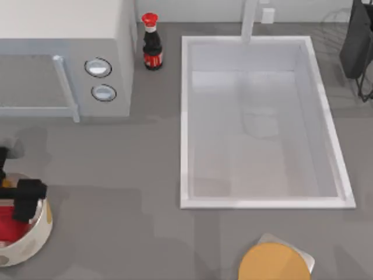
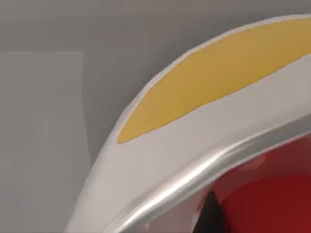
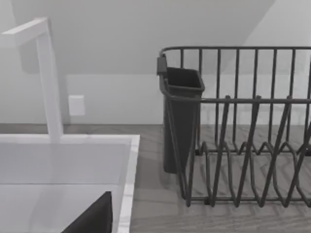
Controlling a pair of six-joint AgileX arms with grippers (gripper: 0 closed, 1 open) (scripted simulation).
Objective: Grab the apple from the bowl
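Note:
The bowl, cream-white with yellow-tan spots, sits at the table's front left corner. Inside it lies the bright red apple, partly covered by my arm. My left gripper hangs over the bowl's far rim, reaching down into it right beside the apple. In the left wrist view the bowl's spotted wall and shiny rim are very close, with the apple just inside. My right gripper is parked at the back right corner.
A microwave stands at the back left, with a dark red-capped bottle beside it. The white sink and faucet take up the middle right. An orange-yellow disc lies at the front. A wire dish rack stands beside the sink.

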